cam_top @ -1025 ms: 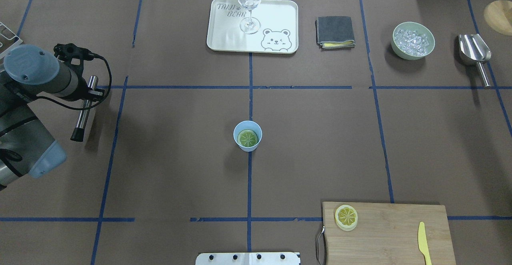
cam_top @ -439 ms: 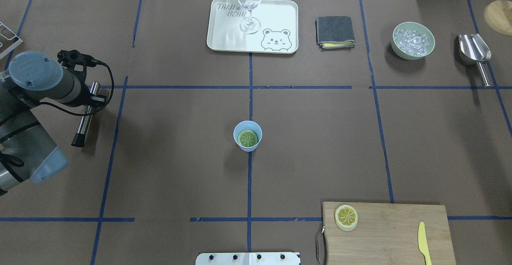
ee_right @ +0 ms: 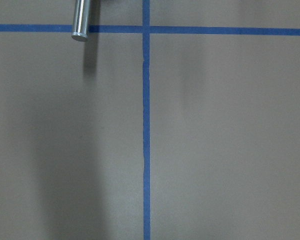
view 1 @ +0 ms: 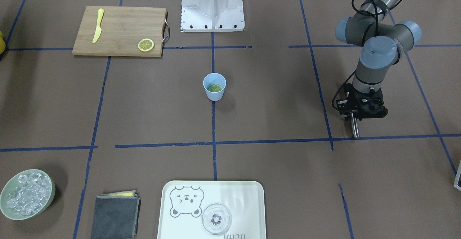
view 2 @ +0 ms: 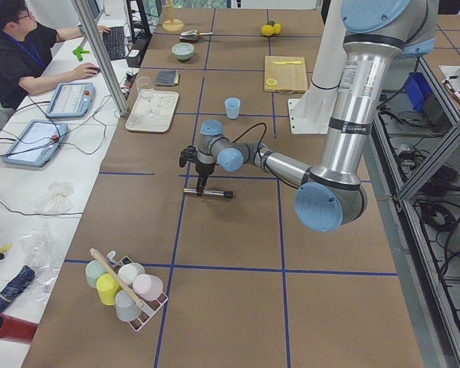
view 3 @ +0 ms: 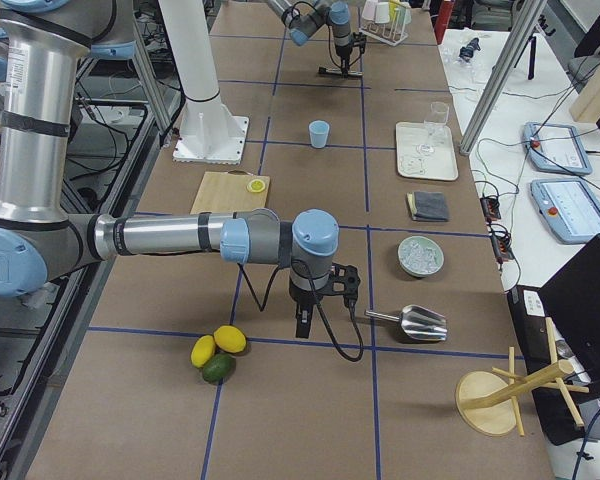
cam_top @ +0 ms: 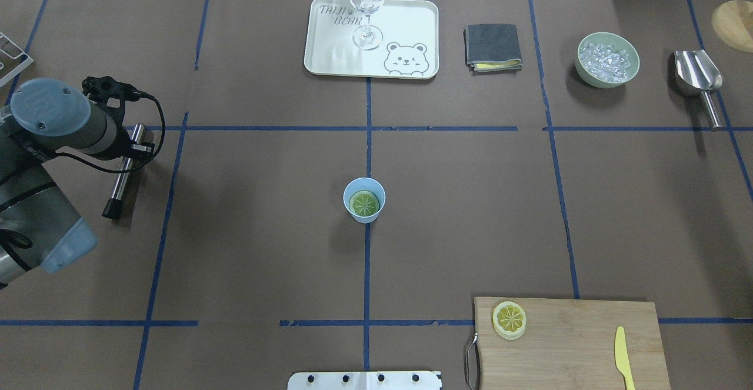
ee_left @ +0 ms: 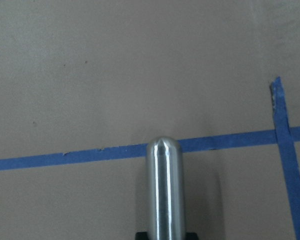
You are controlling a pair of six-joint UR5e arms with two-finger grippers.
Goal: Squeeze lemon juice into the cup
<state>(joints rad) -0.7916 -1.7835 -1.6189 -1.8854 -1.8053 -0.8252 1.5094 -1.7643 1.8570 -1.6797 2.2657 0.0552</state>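
to the right of the left pincer, well apart, stands the cup with the lemon lying flat inside, face up. this pincer is letting go of a metal rod; the right pincer is farther, its opening i cannot tell.

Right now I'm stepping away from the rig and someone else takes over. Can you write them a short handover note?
Left gripper: letting go of a steel rod, low over the table on its left side, far from the cup.
Right gripper: hangs near the scoop at the right end; whether it is open or shut cannot be told.
Cup: upright at the centre, one lemon slice lying flat inside.
Second slice: on the board, with the knife.
Done: a slice is in the cup.
Left: unclear whether it was pressed; the rod is already down on the table.
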